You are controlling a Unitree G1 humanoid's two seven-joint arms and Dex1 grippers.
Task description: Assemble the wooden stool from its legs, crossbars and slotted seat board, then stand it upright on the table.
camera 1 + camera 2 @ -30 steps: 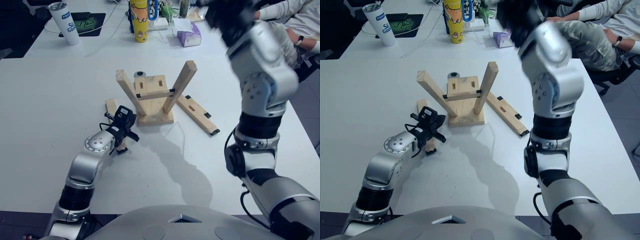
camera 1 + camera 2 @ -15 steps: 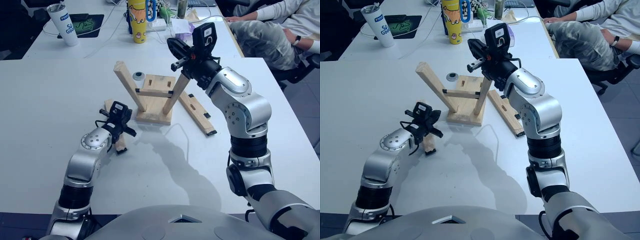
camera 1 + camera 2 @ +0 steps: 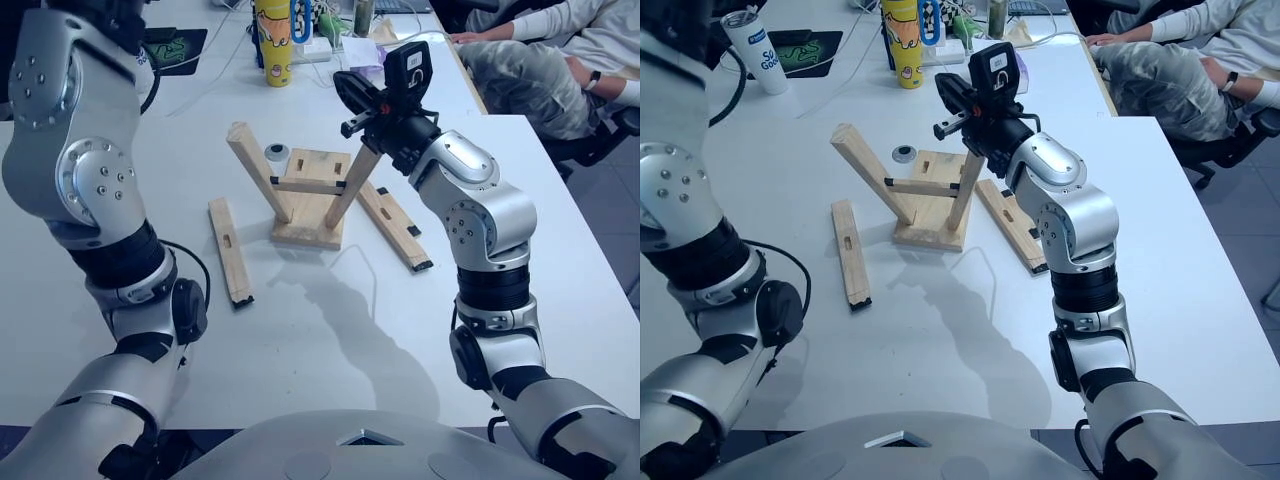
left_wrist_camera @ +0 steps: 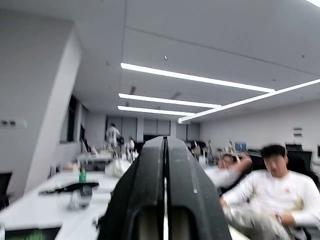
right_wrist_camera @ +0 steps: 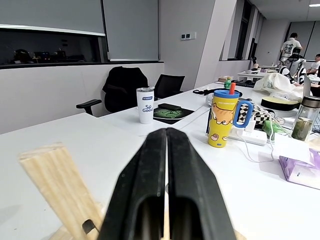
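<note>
The half-built stool stands upside down mid-table: the seat board [image 3: 308, 222] lies flat, two legs [image 3: 256, 172] [image 3: 347, 190] slant up from it, and a crossbar [image 3: 310, 186] joins them. My right gripper [image 3: 345, 84] is shut, and its wrist sits at the top end of the right-hand leg. The fingers [image 5: 150, 165] point past the other leg's top [image 5: 57, 182]. One loose slotted wooden piece [image 3: 230, 250] lies left of the stool, another [image 3: 396, 226] lies right of it. My left arm is raised high, and its gripper [image 4: 165, 145] is shut and points into the room.
A small round cap [image 3: 276, 152] sits behind the stool. On the far table stand a white tumbler [image 3: 750, 45], a yellow cup [image 3: 278, 40] and a tissue pack [image 3: 1012, 72]. Bare tabletop lies in front of the stool.
My left arm has lifted off the table from beside the left loose piece, which stays there. My right arm swung down to the right-hand leg's top a second ago and now holds still.
</note>
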